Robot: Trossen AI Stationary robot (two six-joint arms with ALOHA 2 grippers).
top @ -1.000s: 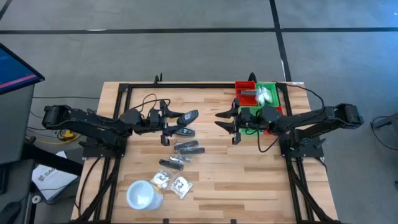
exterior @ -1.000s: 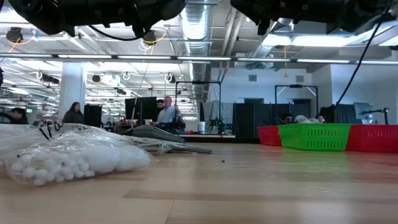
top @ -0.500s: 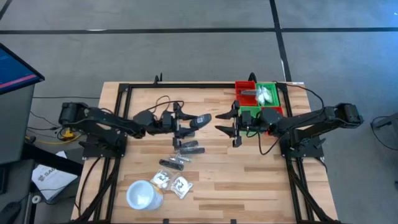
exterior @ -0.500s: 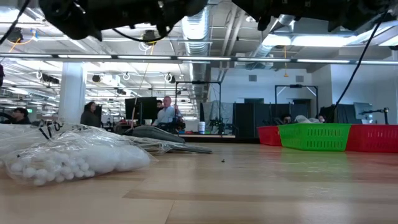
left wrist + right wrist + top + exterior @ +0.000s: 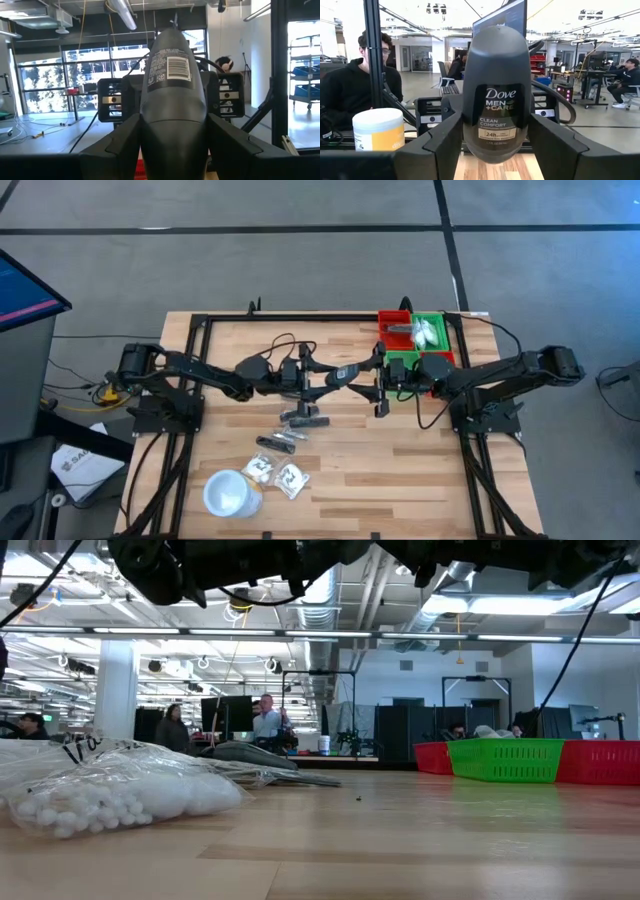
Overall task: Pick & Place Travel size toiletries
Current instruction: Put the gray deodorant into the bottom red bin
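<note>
My left gripper [image 5: 322, 376] is shut on a dark grey deodorant [image 5: 345, 370], one of the travel size toiletries, and holds it out over the table's middle. In the right wrist view the deodorant [image 5: 496, 100] shows its label. My right gripper [image 5: 377, 380] faces it, open, with its fingers [image 5: 437, 145] standing on either side of the deodorant's free end, apart from it. Three more dark tubes [image 5: 305, 417] [image 5: 280, 442] and two clear sachets [image 5: 275, 473] lie flat on the wood nearer the front. My left gripper pinches the deodorant's two sides [image 5: 150, 135] between its two fingers, at the end nearest that arm. The fingers come level from the table's left and lie along the deodorant. It is lifted clear of the table and points toward the table's right.
Red and green bins [image 5: 415, 335] with a few items stand at the back right, behind my right gripper. A white cup [image 5: 228, 492] sits at the front left. In the low view a sachet of white beads [image 5: 110, 795] lies close. People sit in the room beyond.
My left gripper has carried the deodorant toward the table's right edge, level and clear of the table, until its free end reached between my right gripper's fingers. My right gripper has stayed in place and opened wider.
</note>
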